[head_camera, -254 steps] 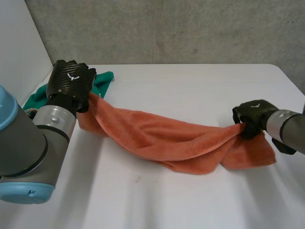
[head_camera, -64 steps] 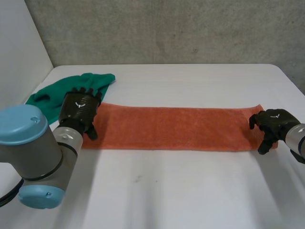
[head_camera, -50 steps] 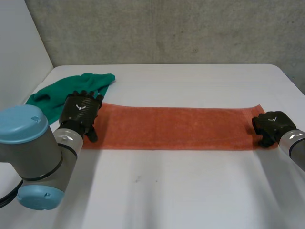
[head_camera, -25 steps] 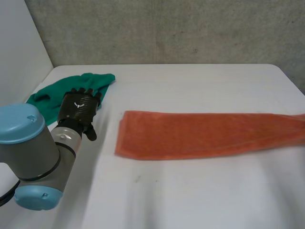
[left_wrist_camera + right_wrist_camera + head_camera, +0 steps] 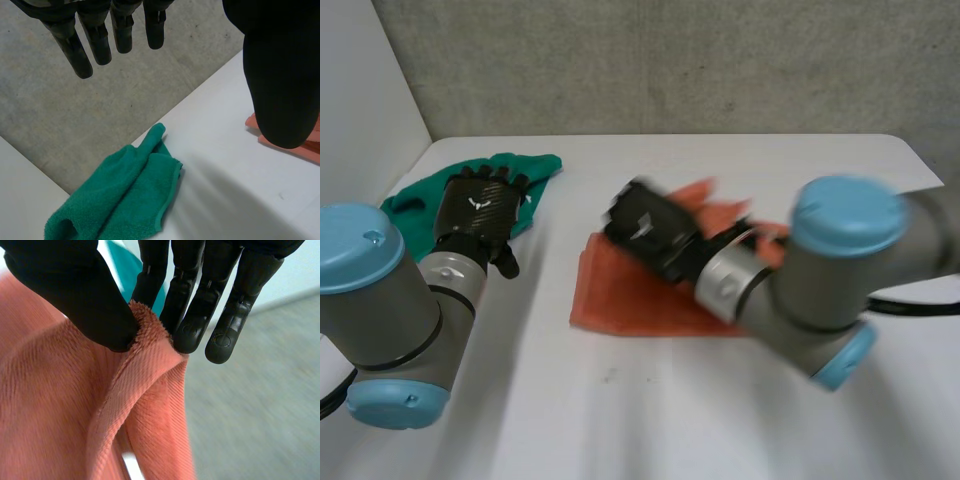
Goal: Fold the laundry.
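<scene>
Across the white table (image 5: pixel 620 430) the right arm (image 5: pixel 825 265) reaches over toward the robot's left, and the left arm (image 5: pixel 385 320) stands at the table's left side. Between them lies the orange towel (image 5: pixel 625 300), part of it flat on the table and part raised and doubled over itself under the right arm. A green cloth (image 5: pixel 542 164) sits crumpled near the far left corner, apart from the towel.

The right hand (image 5: pixel 650 232) has an edge of the orange towel pinched between its thumb and straight fingers, with the cloth hanging in a fold below the pinch. The left hand (image 5: pixel 478 208) hovers by the green cloth with its fingers straight and spread, and it holds nothing.

The step looks to be a later fold, one end of the towel carried across onto the other. Next the held edge should be lowered onto the flat end, squared with its border, and only then let go; the free hand could press the layers so they do not slip
</scene>
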Robot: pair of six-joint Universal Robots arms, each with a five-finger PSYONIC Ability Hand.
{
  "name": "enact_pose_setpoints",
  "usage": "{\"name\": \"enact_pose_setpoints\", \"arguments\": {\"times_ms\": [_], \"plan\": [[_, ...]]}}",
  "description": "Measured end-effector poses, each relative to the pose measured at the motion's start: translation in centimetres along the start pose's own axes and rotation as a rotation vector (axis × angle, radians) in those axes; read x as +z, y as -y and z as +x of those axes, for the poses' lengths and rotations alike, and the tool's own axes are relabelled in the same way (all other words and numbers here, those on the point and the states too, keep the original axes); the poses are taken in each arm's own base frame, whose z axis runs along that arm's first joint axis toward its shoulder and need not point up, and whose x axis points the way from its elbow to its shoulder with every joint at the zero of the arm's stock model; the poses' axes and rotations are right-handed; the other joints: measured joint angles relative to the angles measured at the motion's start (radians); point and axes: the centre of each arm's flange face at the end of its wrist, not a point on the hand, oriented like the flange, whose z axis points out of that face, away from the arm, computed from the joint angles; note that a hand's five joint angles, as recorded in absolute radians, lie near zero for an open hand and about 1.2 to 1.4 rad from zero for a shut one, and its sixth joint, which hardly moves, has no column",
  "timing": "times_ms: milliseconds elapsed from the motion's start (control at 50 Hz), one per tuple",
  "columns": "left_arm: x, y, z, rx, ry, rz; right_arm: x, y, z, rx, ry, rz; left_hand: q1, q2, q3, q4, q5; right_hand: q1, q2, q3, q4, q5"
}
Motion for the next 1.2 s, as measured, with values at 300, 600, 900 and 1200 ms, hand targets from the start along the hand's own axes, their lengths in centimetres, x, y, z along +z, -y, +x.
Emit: {"name": "enact_pose_setpoints", "arguments": {"times_ms": [300,600,900,1200], "plan": [[1.0,0.8,0.6,-0.004,-0.012,0.035,0.9,-2.4,-1.2,0.287,-0.034,-0.138,0.0,0.0,0.0,0.0,0.0,-0.781,-0.951,-0.978,-0.961,-0.928],[-0.7,2.8,11.1,0.012,-0.363,0.164,-7.8,-8.5,2.6,0.873,-0.198,-0.546,0.0,0.0,0.0,0.0,0.0,-0.781,-0.951,-0.978,-0.961,-0.928],[-1.4,0.8,14.8,0.039,-0.484,0.134,-9.1,-11.0,0.1,0.77,-0.204,-0.56,0.0,0.0,0.0,0.0,0.0,-0.543,-0.667,-0.676,-0.682,-0.672],[5.2,-4.3,9.8,0.21,-0.137,-0.03,-9.0,-11.5,-0.1,0.711,-0.214,-0.572,0.0,0.0,0.0,0.0,0.0,-0.363,-0.448,-0.465,-0.471,-0.472]]}}
